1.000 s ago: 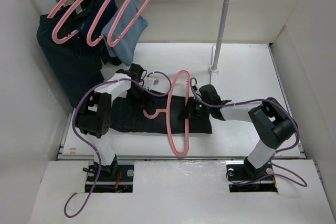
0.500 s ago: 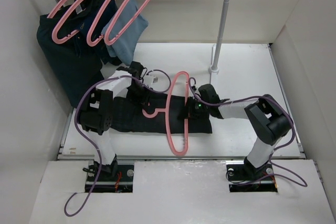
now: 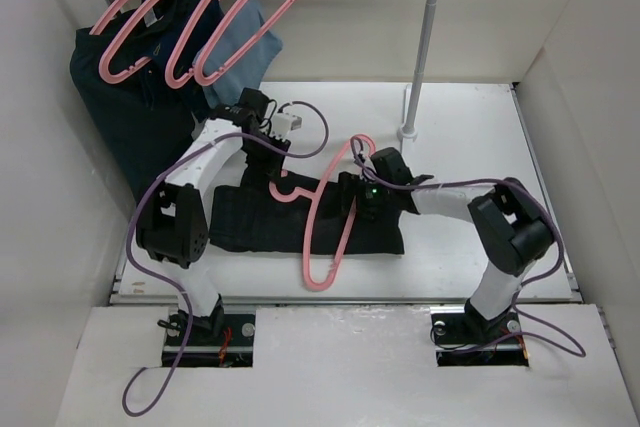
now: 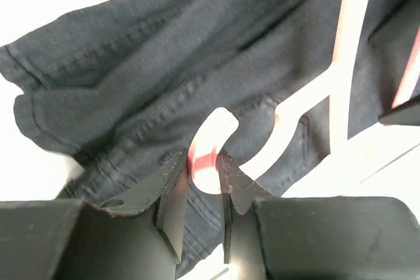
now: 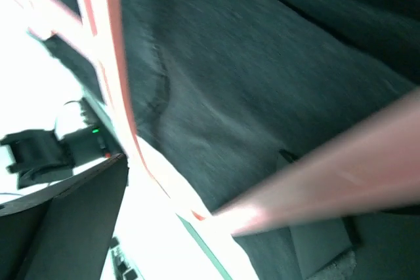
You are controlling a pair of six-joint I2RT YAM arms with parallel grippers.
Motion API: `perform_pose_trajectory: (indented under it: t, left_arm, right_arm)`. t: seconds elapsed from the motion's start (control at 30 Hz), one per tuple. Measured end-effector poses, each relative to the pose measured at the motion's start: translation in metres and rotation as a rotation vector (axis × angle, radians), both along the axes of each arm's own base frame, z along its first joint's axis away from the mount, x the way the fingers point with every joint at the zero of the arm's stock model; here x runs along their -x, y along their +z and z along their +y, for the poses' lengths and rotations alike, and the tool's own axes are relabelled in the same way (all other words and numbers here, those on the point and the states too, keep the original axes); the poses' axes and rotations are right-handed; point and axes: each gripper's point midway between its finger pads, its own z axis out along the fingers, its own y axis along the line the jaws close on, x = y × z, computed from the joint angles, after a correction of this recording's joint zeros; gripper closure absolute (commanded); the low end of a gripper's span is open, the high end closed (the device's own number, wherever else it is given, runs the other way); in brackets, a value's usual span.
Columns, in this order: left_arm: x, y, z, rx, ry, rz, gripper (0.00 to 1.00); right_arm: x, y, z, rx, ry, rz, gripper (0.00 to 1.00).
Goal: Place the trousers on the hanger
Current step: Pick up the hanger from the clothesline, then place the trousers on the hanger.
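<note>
Behind our left arm hang spare hangers (image 3: 160, 22), two dark garments (image 3: 125, 117) and a blue cloth (image 3: 240, 72); a pole (image 3: 425, 37) stands to the right. The trousers (image 3: 245, 227) lie folded on the table (image 3: 470, 137). The hanger (image 4: 346, 31) slants across them, its hook pinched in our left claw (image 4: 203, 162). Our right claw (image 3: 350, 199) sits at its other side, and it is open.

Five pink hangers (image 3: 330, 222), one pair of trousers (image 3: 245, 227), three hung garments (image 3: 125, 117), two arms (image 3: 205, 157), one pole (image 3: 425, 37).

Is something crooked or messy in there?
Yes. The hanger lies crooked on top of the folded trousers, slanting across them. The left end effector pinches its hook. The trousers are not hanging on it yet.
</note>
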Motion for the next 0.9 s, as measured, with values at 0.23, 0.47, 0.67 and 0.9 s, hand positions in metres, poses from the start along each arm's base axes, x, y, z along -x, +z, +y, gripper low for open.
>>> perform_pose_trajectory:
  t: [0.23, 0.47, 0.67, 0.9]
  left_arm:
    - [0.018, -0.002, 0.009, -0.022, 0.021, 0.069, 1.00]
    - [0.014, -0.009, 0.046, -0.030, 0.165, 0.116, 1.00]
    - [0.013, -0.011, 0.065, -0.021, 0.248, 0.127, 1.00]
    - [0.020, -0.015, 0.062, -0.020, 0.244, 0.143, 1.00]
  right_arm:
    - [-0.007, 0.030, -0.045, 0.201, -0.133, -0.068, 0.00]
    - [-0.011, 0.079, -0.111, 0.310, -0.388, -0.158, 0.00]
    - [0.022, 0.026, -0.160, 0.405, -0.527, -0.012, 0.00]
    - [0.036, -0.023, -0.147, 0.373, -0.482, 0.130, 0.32]
